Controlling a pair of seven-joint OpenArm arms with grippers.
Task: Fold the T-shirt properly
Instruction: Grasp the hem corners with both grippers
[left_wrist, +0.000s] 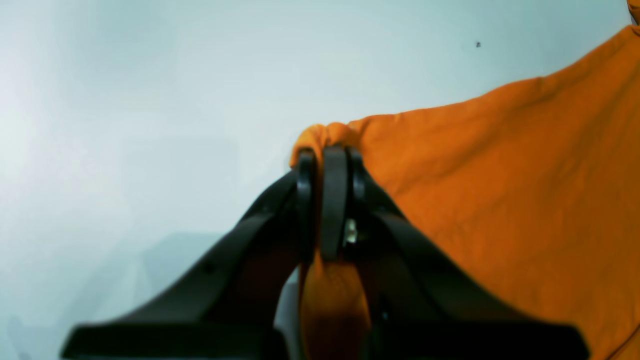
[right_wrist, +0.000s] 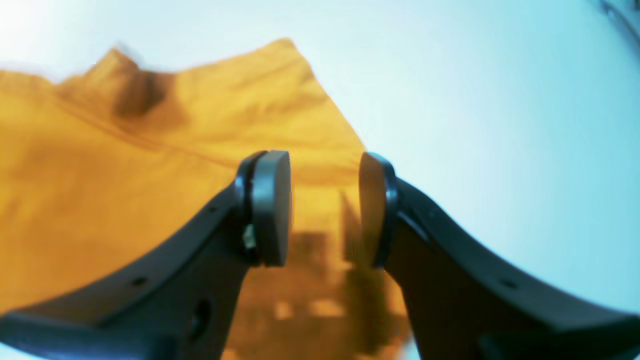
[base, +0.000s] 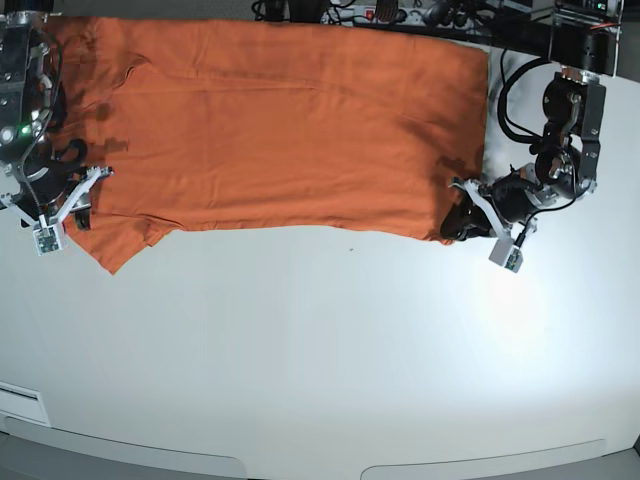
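The orange T-shirt lies spread flat across the far half of the white table, with a sleeve pointing toward the near left. At the shirt's near right corner, my left gripper is shut on a bunched fold of the fabric; the left wrist view shows the gripper pinching orange cloth that also hangs beneath the jaws. My right gripper hovers over the sleeve area at the shirt's left end. In the right wrist view this gripper stands open, with the shirt below and nothing between the pads.
Cables and equipment run along the table's back edge. A black cable loop hangs beside the left arm at the right. A small white label sits near the front left edge.
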